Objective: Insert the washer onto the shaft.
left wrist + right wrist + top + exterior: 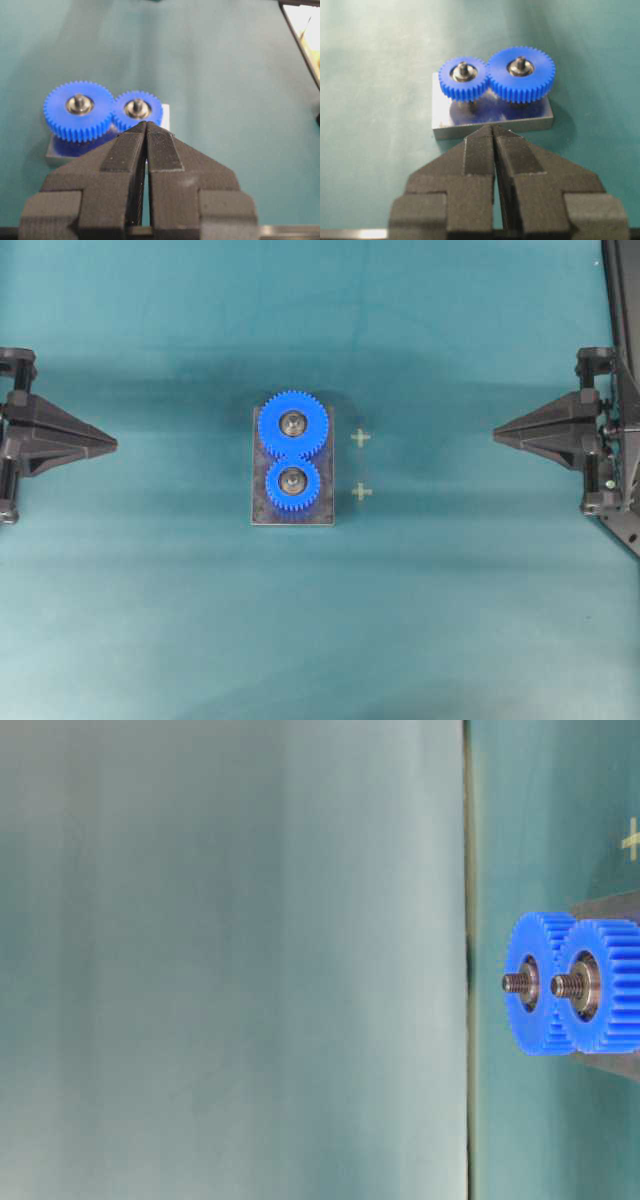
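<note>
Two blue gears mesh on a grey metal plate point(326, 512) at the table's middle: a larger gear point(293, 445) and a smaller gear point(292, 502). A threaded steel shaft point(293, 422) stands up through each; the other shaft point(292, 481) is in the small gear. A silvery ring that looks like a washer point(464, 75) lies round each shaft at the hub. My left gripper point(113, 444) rests shut far left of the plate, holding nothing. My right gripper point(497, 430) rests shut far right, holding nothing. In the wrist views the left gripper point(146, 123) and the right gripper point(492, 127) point at the plate.
Two pale cross marks point(360, 438) point(362, 491) sit on the teal mat just right of the plate. A black frame point(622, 300) runs along the right edge. Teal mat stretches between each gripper and the plate.
</note>
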Controlling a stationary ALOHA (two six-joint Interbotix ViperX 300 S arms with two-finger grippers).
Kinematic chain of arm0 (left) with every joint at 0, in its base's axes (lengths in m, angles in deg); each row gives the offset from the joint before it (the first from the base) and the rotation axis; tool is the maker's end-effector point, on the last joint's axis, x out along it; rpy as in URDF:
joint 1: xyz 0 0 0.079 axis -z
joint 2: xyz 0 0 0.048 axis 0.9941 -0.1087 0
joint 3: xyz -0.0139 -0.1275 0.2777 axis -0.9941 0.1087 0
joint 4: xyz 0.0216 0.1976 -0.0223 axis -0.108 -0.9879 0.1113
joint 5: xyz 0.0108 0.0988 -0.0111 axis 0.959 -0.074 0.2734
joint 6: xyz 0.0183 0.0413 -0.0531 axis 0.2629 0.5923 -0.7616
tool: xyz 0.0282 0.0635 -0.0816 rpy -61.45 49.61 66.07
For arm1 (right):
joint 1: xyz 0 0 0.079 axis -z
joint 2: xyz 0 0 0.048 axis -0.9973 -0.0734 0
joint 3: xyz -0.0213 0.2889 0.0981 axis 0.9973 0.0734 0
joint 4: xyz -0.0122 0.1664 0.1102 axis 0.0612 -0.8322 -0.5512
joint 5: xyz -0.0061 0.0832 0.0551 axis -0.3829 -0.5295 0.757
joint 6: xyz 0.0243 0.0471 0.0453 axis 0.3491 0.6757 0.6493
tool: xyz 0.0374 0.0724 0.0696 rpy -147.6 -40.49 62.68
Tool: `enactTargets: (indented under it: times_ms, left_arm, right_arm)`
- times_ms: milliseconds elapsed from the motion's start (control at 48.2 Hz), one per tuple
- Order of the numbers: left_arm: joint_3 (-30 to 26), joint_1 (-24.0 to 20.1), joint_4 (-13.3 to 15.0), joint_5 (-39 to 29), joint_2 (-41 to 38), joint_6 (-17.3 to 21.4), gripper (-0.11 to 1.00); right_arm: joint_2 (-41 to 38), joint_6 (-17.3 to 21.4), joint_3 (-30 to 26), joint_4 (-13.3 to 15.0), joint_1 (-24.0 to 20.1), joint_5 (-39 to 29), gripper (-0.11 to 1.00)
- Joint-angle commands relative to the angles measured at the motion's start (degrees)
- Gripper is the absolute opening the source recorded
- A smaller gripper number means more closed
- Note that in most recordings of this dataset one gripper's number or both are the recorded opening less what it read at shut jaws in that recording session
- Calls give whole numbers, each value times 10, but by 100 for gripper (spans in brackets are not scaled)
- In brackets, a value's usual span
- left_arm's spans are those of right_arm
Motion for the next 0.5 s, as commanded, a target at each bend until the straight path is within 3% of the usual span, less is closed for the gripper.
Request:
enactTargets:
  times_ms: [0,477]
  left_arm:
    - [-3,-1,-2,5,-3,-3,0]
    - [15,-1,-2,12,1,-4,0]
  right_arm:
    - [-3,6,-4,-1,3,5,9]
    - [-3,6,3,-1,4,5,9]
